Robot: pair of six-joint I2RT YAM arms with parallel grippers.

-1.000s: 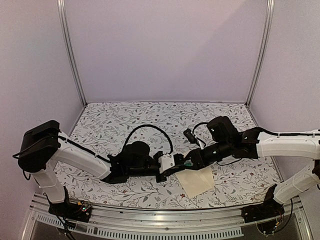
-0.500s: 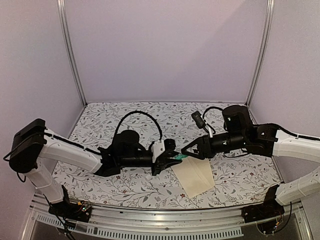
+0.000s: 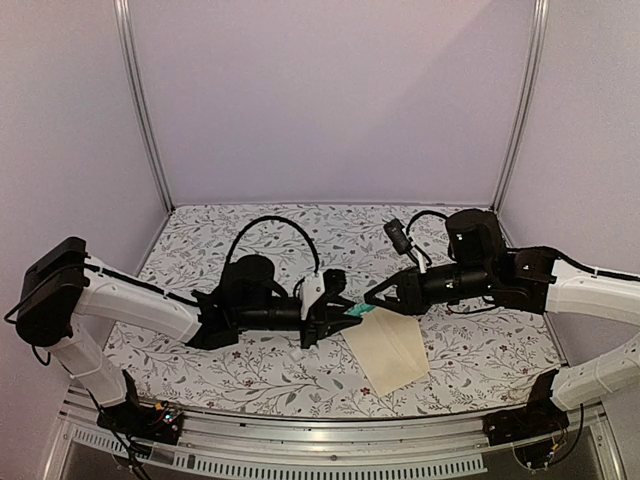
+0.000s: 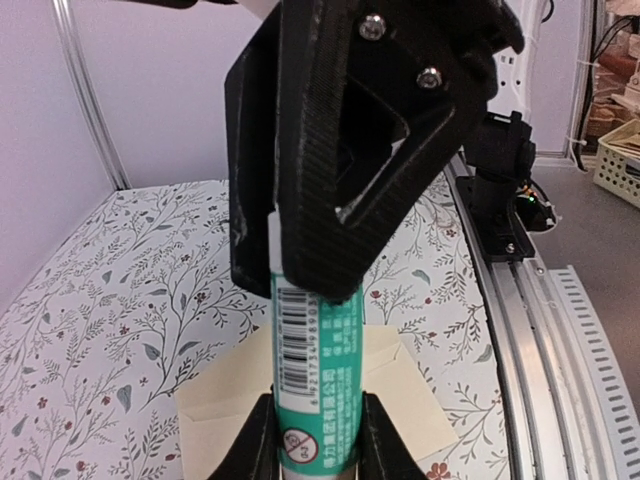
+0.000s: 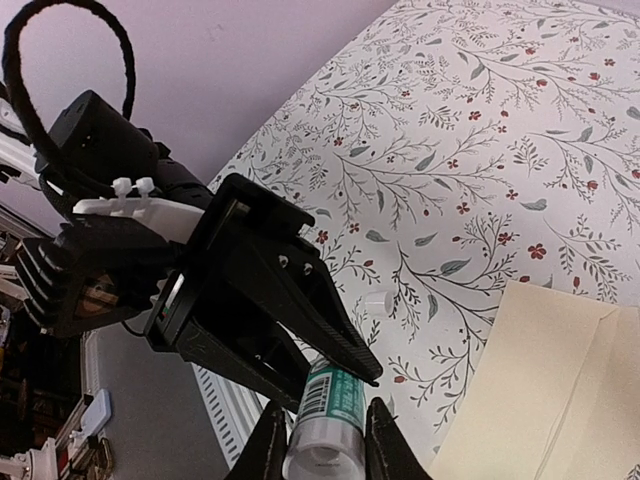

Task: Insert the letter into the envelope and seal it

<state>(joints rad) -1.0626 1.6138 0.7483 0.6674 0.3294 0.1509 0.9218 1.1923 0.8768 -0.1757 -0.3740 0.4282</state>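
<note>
A green glue stick (image 3: pixel 357 312) hangs level above the table, between my two grippers. My left gripper (image 3: pixel 348 312) is shut on one end, the barcode label (image 4: pixel 297 340) facing up between its fingers (image 4: pixel 258 445). From the right, my right gripper (image 3: pixel 369 300) is shut on the white end (image 5: pixel 322 455). The cream envelope (image 3: pixel 392 352) lies flat just below and to the right, its flap side visible in the left wrist view (image 4: pixel 425 405) and its edge in the right wrist view (image 5: pixel 560 400). The letter is not in view.
A small white cap (image 5: pixel 383 300) lies on the floral tablecloth (image 3: pixel 230 250) near the envelope. The metal rail (image 4: pixel 530 330) runs along the table's near edge, with the right arm's base (image 4: pixel 500 180) on it. Purple walls close in three sides.
Both arms rose higher above the envelope's left corner. The right gripper's jaws widened, then closed on the free end of the glue stick that the left gripper holds.
</note>
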